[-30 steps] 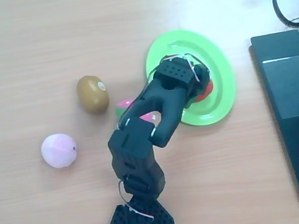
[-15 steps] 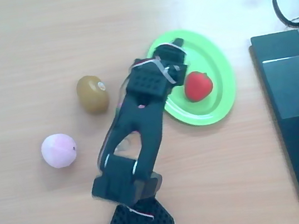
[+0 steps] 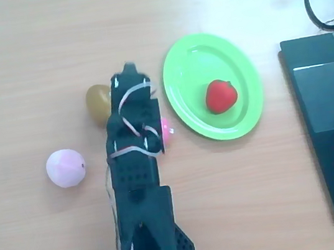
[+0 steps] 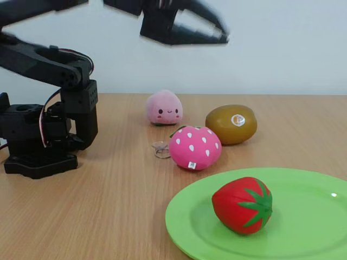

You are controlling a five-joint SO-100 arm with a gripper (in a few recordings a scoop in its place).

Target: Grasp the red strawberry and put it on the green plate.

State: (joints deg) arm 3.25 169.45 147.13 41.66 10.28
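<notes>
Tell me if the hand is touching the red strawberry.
Apart. The fixed view shows the hand raised high above the table, while the strawberry lies on the plate.

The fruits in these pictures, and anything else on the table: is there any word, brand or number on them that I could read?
No text can be read.
Kiwi: a small round white sticker with a mark, too small to read.
Pink strawberry: a small white tag near its base, too small to read.
Peach: a drawn face, no letters.
Red strawberry and green plate: no text.

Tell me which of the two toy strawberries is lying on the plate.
The plain solid-red toy strawberry with the green leafy top, on the lime-green oval plastic plate. The pink white-dotted strawberry rests on the bare wooden table.
</notes>
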